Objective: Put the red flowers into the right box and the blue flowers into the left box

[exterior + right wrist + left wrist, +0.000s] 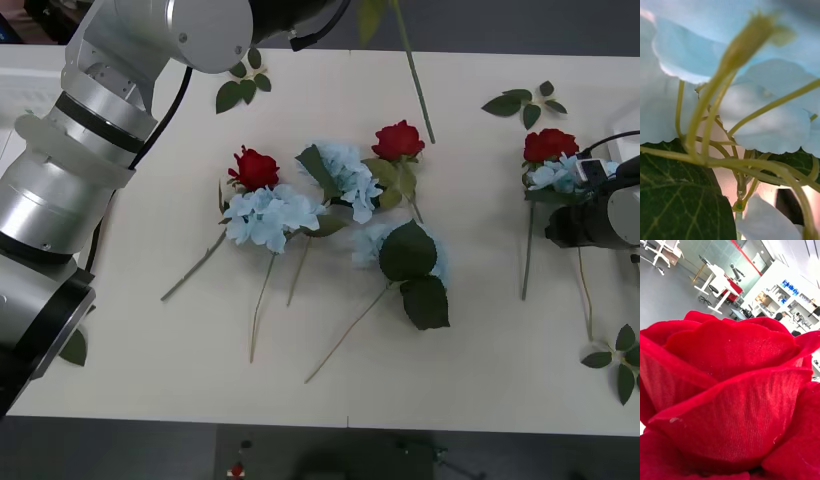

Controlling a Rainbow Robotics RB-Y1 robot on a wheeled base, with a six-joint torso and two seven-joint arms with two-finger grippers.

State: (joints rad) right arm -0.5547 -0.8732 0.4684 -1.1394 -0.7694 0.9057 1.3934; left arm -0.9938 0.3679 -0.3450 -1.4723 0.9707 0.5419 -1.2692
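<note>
Working over the wide white desk [500,380], my main worry is tangling. My left arm [90,150] rises past the desk's far edge, and a velvety deep-red artificial rose [730,390] sits right against its wrist camera. I cannot tell whether that end effector actually grips the rose. A loose hold would drop it among the flowers below.

My right end effector [585,205] sits low at the desk's right side, on a fluffy pale-blue artificial hydrangea cluster [555,175], and I cannot tell its grip either. That cluster touches a second red rose [550,145], so lifting could drag the rose into the wrong box.

Mid-desk, a heap of hydrangeas [268,215] and roses [255,168] overlaps, and their thin green stems [262,300] lie close enough to snag.
</note>
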